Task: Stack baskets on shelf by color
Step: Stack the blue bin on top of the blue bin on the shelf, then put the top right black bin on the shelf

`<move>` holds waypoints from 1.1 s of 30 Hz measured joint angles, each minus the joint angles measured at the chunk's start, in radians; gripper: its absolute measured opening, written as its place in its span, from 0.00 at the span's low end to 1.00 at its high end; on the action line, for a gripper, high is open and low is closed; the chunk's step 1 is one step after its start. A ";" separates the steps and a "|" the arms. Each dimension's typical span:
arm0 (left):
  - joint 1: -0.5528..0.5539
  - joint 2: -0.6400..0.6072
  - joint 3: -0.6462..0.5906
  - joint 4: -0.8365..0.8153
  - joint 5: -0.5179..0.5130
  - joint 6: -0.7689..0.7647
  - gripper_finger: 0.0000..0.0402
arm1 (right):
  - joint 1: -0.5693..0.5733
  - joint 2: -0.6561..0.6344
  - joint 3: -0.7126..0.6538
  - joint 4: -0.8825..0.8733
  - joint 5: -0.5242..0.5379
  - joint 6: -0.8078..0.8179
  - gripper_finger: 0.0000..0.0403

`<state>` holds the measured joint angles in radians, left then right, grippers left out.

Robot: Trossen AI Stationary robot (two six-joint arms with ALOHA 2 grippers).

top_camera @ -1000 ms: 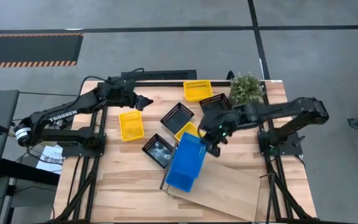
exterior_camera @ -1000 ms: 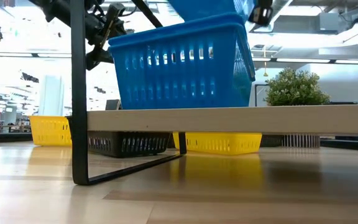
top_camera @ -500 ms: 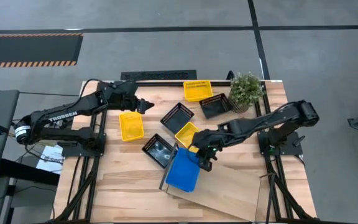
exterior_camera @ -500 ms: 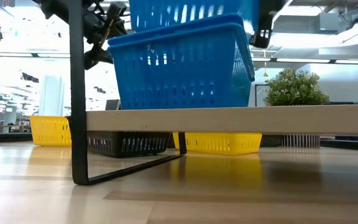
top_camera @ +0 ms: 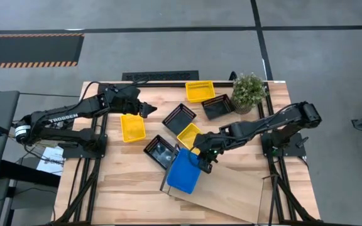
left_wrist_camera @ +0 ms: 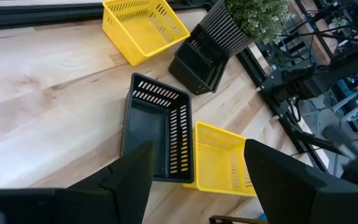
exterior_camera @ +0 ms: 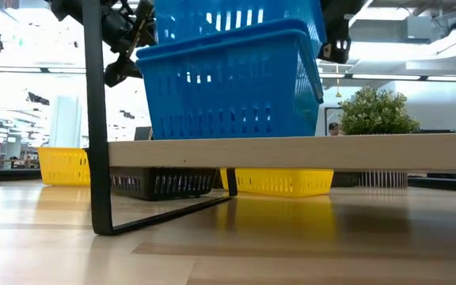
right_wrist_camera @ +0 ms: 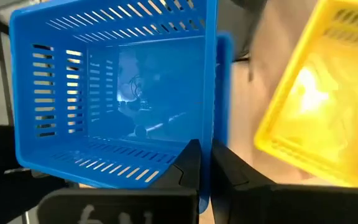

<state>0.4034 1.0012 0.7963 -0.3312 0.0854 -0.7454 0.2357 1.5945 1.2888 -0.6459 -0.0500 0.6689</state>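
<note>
A blue basket (top_camera: 184, 174) sits partly nested in another blue basket (exterior_camera: 232, 91) standing on the light-wood shelf (top_camera: 226, 188), whose black end frame (exterior_camera: 96, 119) stands on the table. My right gripper (top_camera: 204, 158) is shut on the upper blue basket (exterior_camera: 236, 17). My left gripper (top_camera: 148, 109) is open and hovers near a yellow basket (top_camera: 132, 127); the left wrist view shows its fingers above a black basket (left_wrist_camera: 159, 130) and a yellow one (left_wrist_camera: 222, 163). Other yellow baskets (top_camera: 200, 91) (top_camera: 189, 134) and black baskets (top_camera: 219, 105) (top_camera: 159, 151) rest on the tabletop. My right gripper holds the upper blue basket by the top of one side wall (right_wrist_camera: 211, 118), the wall facing a yellow basket (right_wrist_camera: 316, 93). One finger (right_wrist_camera: 188, 167) is inside the basket and one (right_wrist_camera: 230, 175) outside, coming from above. The basket is open side up, its lower part inside the lower blue basket.
A potted green plant (top_camera: 249, 90) stands at the far right corner. The shelf lies slanted across the near right part of the table. Loose baskets crowd the middle and far side. Bare wood (top_camera: 124, 182) shows near the left front edge.
My right gripper has carried the blue basket down and toward the near left, from tilted high above the shelf into the blue basket standing there; the basket now sits level and partly nested. My left gripper has drifted slightly toward the near edge.
</note>
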 joint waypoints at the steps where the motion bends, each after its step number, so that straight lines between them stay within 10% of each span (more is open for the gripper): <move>1: 0.000 0.000 0.000 0.000 0.000 0.000 0.59 | 0.001 0.007 -0.001 -0.003 -0.002 0.006 0.07; 24: 0.000 0.000 0.000 0.004 -0.019 0.000 0.59 | -0.055 -0.010 0.022 -0.015 -0.095 -0.011 0.34; 33: 0.000 0.000 0.000 0.003 -0.020 -0.014 0.59 | -0.234 -0.147 0.045 -0.302 0.045 0.019 0.41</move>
<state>0.4037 1.0012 0.7963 -0.3284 0.0650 -0.7593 0.0015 1.4475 1.3342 -0.9476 -0.0048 0.6878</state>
